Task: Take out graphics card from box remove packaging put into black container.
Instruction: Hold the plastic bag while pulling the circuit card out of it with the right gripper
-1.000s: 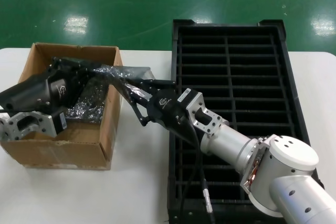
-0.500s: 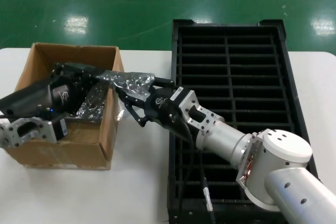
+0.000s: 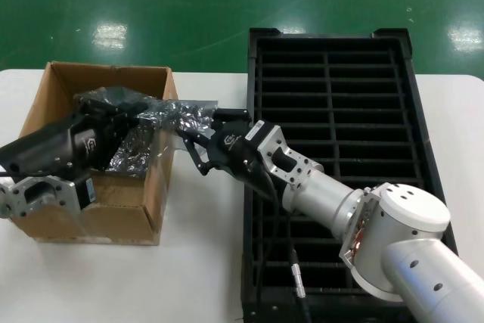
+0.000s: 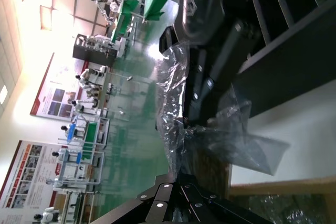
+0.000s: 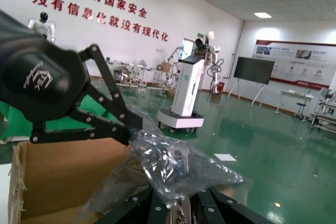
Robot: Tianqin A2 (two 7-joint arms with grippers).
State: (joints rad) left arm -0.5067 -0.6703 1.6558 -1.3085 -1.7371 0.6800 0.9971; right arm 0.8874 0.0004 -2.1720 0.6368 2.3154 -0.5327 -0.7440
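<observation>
White table: left gripper (image 3: 145,113) and right gripper (image 3: 198,135) both clench packaging (image 3: 180,115) above box (image 3: 155,187).

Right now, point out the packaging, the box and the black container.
packaging (image 3: 178,113), head view, on the crinkled plastic between the two tools.
box (image 3: 113,221), head view, on its near outer wall.
black container (image 3: 429,149), head view, on its right rim.

Head view high above the counter (image 3: 197,262), angled down over box (image 3: 144,209) and black container (image 3: 423,149), wrist views close, near level, facing each other across the packaging (image 3: 185,115), shared by all three.
</observation>
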